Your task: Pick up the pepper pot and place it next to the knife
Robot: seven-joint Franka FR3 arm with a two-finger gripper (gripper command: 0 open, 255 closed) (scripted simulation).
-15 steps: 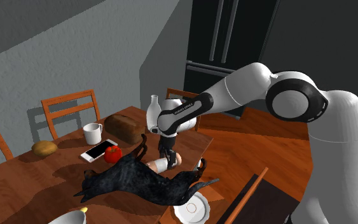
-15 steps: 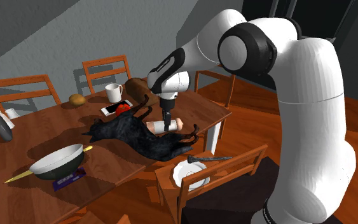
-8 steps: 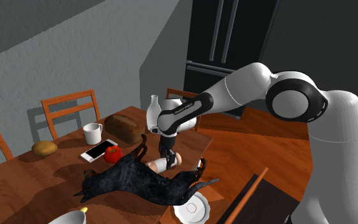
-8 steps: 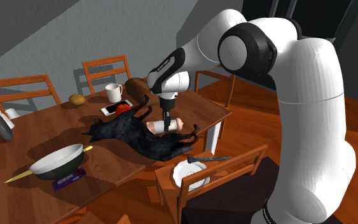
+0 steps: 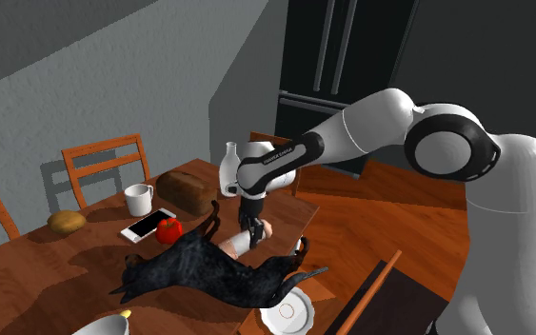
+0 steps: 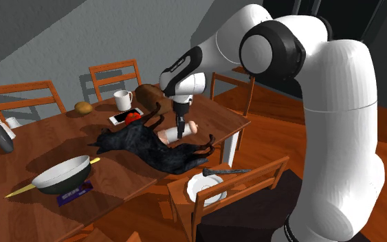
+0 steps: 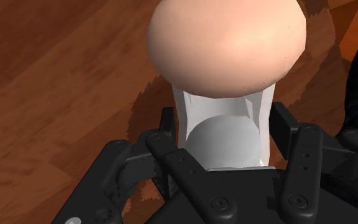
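Because the pepper pot [image 7: 224, 108] is clasped by its white body between the two black fingers of the end effector [image 6: 181, 130], the coming move turns on where the knife [image 6: 225, 170] lies from it, not on any reach. The pot lies crosswise to the fingers, which point straight down. Its long axis is close to level, with the round peach-coloured head toward the second exterior view's right. It sits low over the wooden bench [image 6: 54, 141], just beside the belly of a black cat [image 6: 140, 143]; whether it is clear of the wood I cannot tell.

The knife, a slim dark thing, lies apart from the pot, nearer that camera and to its right, past the bench's corner. It is just beside a white plate [image 6: 200, 187], on what looks like a lower surface.

Between pot and knife sprawl the cat's hind legs and tail, so the carry probably has to rise over them before it comes down. The top rail of a wooden chair [image 6: 253, 175] stands just on the near side of the knife, which leaves little room there.

A mug [image 6: 123, 100], a phone [image 6: 124, 117] and a dark loaf [image 6: 146, 93] stand on the far left, out of that path.
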